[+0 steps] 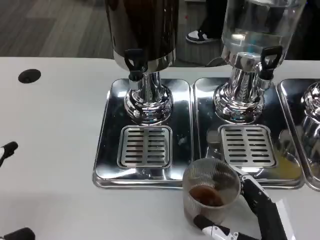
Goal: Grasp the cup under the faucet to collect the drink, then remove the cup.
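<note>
A clear ribbed plastic cup (210, 192) with a little brown drink in its bottom stands on the white table, just in front of the two steel trays. My right hand (250, 212) wraps it from the right and from the front, fingers against its side. The dark drink dispenser (142, 30) stands behind on the left tray, its black faucet (134, 62) over the slotted drip grate (145, 146). Fingertips of my left hand (7, 150) show at the picture's left edge, apart from everything and holding nothing.
A second dispenser with a clear tank (257, 25) stands on the middle tray (200, 100) with its own black faucet (268, 60). A third tray (312, 120) is cut off at the right. A black hole (29, 75) marks the table's far left.
</note>
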You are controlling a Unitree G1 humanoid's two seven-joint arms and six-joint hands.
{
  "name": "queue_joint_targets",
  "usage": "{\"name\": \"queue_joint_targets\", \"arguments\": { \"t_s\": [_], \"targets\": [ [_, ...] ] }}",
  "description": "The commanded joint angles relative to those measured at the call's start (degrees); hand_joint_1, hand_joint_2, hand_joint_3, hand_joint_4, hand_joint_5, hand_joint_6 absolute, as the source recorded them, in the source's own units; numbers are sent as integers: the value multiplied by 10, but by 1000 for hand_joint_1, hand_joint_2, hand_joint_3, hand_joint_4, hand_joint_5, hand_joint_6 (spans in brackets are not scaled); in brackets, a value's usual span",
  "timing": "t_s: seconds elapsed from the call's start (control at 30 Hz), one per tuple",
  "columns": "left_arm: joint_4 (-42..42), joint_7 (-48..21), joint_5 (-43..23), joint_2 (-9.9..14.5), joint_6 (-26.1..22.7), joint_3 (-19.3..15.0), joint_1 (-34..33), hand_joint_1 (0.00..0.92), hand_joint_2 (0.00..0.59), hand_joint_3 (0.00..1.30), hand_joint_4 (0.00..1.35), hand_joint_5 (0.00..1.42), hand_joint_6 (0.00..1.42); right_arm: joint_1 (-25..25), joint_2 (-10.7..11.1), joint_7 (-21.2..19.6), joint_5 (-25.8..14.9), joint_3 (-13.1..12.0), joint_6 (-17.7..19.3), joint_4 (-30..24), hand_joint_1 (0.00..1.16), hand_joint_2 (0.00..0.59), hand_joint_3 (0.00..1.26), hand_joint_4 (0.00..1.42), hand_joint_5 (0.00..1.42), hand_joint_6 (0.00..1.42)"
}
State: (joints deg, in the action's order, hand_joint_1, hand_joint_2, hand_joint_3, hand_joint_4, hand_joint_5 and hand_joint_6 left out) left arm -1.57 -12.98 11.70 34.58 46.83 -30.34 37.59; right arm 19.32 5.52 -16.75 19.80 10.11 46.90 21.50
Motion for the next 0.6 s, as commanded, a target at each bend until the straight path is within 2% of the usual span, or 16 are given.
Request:
{"name": "queue_joint_targets", "arguments": {
  "t_s": [0.03,0.37,0.6],
  "targets": [
    [-13,1,3,-4,-7,-8,6,0,16,0,0,0,0,-6,-7,-7,-4,-4,37,16,867,215,350,407,399,283],
    [-30,0,1,-6,-12,-21,20,0,16,0,0,0,0,-26,-20,-17,7,-5,70,80,870,219,353,422,403,284],
    [-37,-2,-1,-10,-13,-24,23,0,16,0,0,0,0,-34,-23,-25,13,-7,86,104,877,221,353,423,405,295]
  ]
}}
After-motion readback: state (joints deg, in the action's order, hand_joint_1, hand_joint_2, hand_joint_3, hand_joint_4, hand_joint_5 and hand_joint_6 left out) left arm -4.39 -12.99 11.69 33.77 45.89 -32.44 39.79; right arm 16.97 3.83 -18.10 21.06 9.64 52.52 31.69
